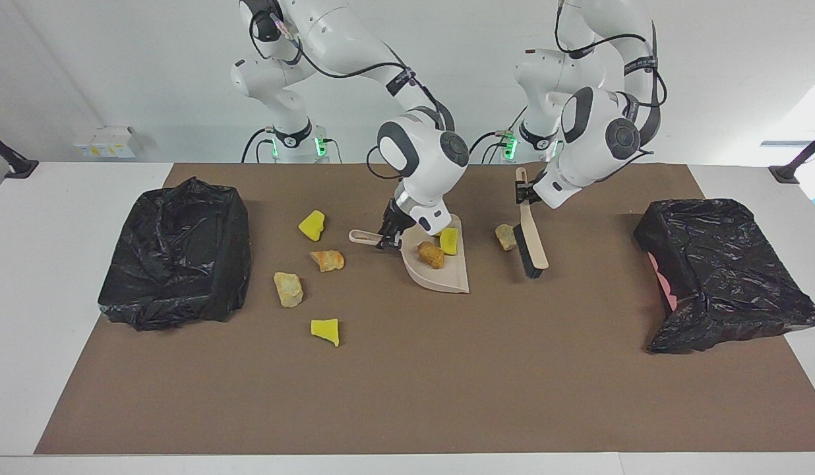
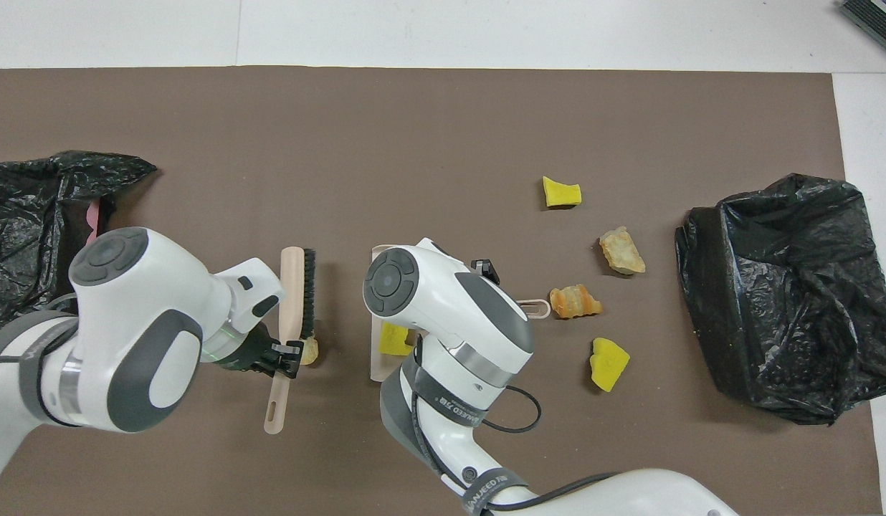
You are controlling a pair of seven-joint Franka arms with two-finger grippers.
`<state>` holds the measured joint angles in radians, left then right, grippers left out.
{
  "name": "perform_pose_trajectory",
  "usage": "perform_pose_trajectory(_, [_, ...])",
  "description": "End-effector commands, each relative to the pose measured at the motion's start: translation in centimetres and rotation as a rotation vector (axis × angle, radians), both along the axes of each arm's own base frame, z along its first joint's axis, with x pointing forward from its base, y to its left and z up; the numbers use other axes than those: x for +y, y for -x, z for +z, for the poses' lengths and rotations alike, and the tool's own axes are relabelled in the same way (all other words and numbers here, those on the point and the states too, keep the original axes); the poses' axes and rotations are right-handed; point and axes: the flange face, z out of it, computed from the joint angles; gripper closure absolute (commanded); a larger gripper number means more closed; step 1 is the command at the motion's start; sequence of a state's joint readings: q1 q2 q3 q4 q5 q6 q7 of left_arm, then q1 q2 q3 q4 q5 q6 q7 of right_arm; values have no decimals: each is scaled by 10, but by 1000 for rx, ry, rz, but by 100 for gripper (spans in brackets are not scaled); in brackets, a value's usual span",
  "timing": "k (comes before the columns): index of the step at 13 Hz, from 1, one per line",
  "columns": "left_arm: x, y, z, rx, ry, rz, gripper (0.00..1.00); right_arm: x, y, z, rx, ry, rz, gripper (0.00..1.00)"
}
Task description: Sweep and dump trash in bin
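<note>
My right gripper (image 1: 389, 239) is shut on the handle of the beige dustpan (image 1: 440, 278), which rests on the brown mat. An orange-brown lump (image 1: 431, 254) and a yellow piece (image 1: 450, 241) of trash lie in the pan. My left gripper (image 1: 523, 192) is shut on the handle of the brush (image 1: 533, 244), whose bristles hang low beside a tan lump (image 1: 505, 236). That lump lies between brush and pan. Several more trash pieces lie toward the right arm's end: yellow (image 1: 312, 225), striped orange (image 1: 328, 260), tan (image 1: 288, 289), yellow (image 1: 326, 330).
A bin lined with a black bag (image 1: 177, 254) stands at the right arm's end of the mat. A second black-bagged bin (image 1: 721, 270) stands at the left arm's end, a pink patch showing on its side.
</note>
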<state>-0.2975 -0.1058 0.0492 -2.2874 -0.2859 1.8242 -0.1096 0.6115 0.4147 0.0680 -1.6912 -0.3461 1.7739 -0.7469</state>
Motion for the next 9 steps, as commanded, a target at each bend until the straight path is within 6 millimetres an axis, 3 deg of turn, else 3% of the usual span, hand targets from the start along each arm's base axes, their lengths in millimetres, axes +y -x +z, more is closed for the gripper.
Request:
perform_pose_trajectory(1, [7,30,-15,32,-18,45,100,-9,-1,-7,-12,-5,-29,100])
perform_pose_trajectory(7, [-73,47,-40,-51,-41,22,100,-10,-2,-6,-14,-7,-31,100])
perform_pose_trajectory(9, [-97,48,-39,-70,25,58,100,-10,-2,-6,-14,-7,-31,100])
